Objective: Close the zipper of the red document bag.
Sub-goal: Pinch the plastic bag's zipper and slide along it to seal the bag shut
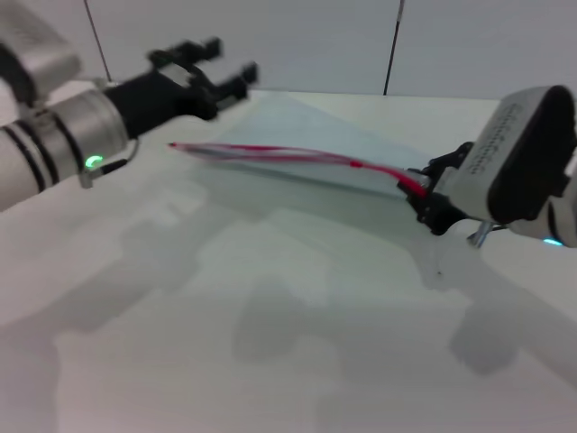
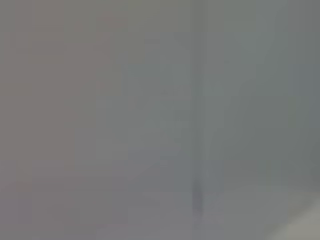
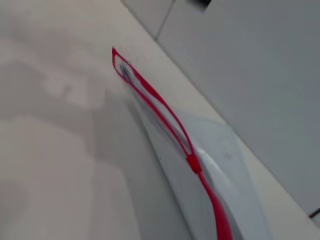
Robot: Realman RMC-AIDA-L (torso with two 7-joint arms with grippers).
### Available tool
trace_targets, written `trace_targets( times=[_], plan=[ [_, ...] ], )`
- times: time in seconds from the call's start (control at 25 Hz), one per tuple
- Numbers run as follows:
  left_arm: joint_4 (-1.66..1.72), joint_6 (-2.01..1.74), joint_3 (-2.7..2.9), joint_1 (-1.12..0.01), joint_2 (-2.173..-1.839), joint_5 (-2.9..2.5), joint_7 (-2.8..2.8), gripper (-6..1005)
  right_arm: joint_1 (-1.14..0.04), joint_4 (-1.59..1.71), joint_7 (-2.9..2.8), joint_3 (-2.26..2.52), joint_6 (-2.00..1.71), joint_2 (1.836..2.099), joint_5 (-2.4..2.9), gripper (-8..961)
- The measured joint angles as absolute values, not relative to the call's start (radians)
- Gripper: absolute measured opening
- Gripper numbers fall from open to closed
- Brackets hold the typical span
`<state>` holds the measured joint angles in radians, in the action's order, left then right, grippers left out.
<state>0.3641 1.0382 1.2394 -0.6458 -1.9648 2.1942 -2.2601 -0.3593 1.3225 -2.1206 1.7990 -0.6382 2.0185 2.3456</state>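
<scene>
Zipper [image 1: 297, 157] on the red document bag [image 1: 297, 126] gapes past its slider; right gripper [image 1: 422, 191] pinches its end, left gripper [image 1: 221, 68], fingers spread, hovers off the far end

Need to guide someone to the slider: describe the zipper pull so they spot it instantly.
On the white table lies the red document bag, its zipper edge facing the robot. The slider is the small red lump nearer the right claw, where two open strips merge into one.

Laboratory-style test bench: a bare white table [image 1: 225, 361] fills the lower frame, backed along the top by plain grey wall panels [image 1: 270, 41] with dark vertical seams.
</scene>
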Motion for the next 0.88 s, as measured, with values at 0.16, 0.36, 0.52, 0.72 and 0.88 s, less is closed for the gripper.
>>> trace_targets(
  times=[0.16,0.36,0.52,0.72,0.88],
  plan=[
    [0.478,1.031,1.239,-0.663,-1.965,1.927,-2.103,606,-0.348,1.349,-2.116,1.780,-0.654,2.019,2.347,132],
    [0.614,1.057,1.240,-0.692,-1.985,1.622,-1.943,605,-0.354,1.345,-2.116,1.782,-0.659,2.019,2.347,76],
    [0.668,1.075,1.241,-0.721,-2.005,1.462,-1.871,604,-0.359,1.355,-2.119,1.787,-0.686,2.020,2.347,52],
    [0.739,1.079,1.262,-0.731,-2.028,1.359,-1.849,603,-0.369,1.358,-2.122,1.790,-0.703,2.021,2.347,51],
    [0.764,1.080,1.276,-0.731,-2.027,1.347,-1.843,602,-0.372,1.359,-2.123,1.791,-0.708,2.022,2.347,51]
  ],
)
